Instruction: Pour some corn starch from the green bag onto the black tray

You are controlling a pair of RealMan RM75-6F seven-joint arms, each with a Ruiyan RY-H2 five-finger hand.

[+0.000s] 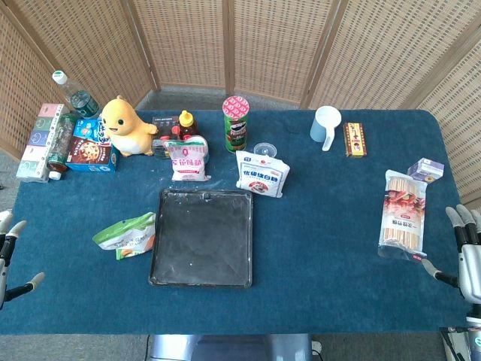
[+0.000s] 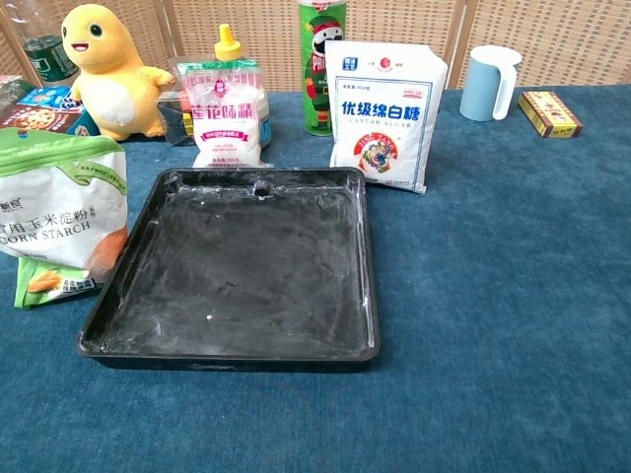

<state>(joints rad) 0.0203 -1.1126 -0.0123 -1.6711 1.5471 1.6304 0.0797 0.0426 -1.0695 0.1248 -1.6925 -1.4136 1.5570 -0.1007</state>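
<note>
Blue table (image 1: 323,226) | green bag (image 1: 126,235) right of open left robot hand (image 1: 9,252), apart

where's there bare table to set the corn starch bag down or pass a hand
The widest bare stretch lies between the black tray and the bamboo stick packet, running to the near edge. A narrower strip runs along the front edge below the tray. The back left is crowded: duck plush, cookie box, bottles and sugar bags. The corn starch bag sits tight against the tray's left side.

Staged lab tabletop (image 1: 323,226), wicker screens (image 1: 278,45)
</note>
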